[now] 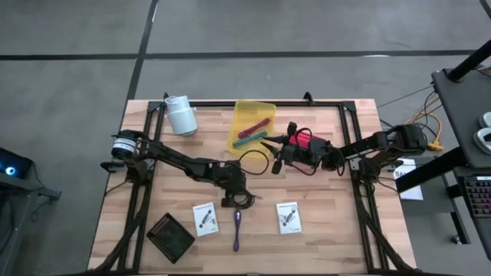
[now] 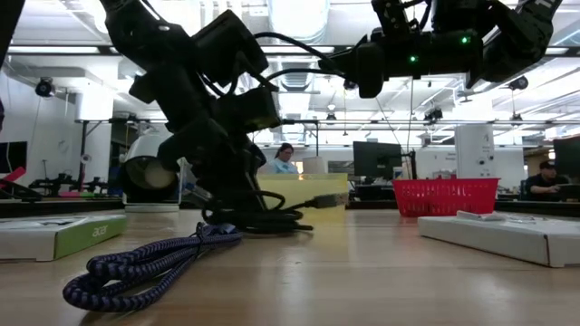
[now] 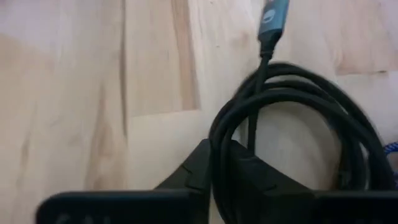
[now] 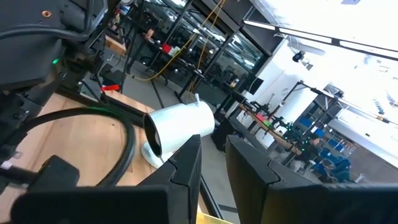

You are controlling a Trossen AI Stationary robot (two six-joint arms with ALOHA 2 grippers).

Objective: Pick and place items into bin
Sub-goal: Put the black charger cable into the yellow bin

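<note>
While the left gripper (image 1: 238,201) clamps the black cable (image 3: 292,130), "acer" marks a white box (image 2: 56,234)

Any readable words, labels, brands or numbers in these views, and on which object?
"acer": on the side of the white box at the table's left end, low view.
White card: dark print, too small to read.
White card: likewise unreadable.
Nothing else legible.

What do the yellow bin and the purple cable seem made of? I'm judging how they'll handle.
The yellow bin looks like thin translucent plastic: the items inside show through its glossy walls. The purple cable seems fabric-braided, with a woven matte pattern along its limp loops.
</note>
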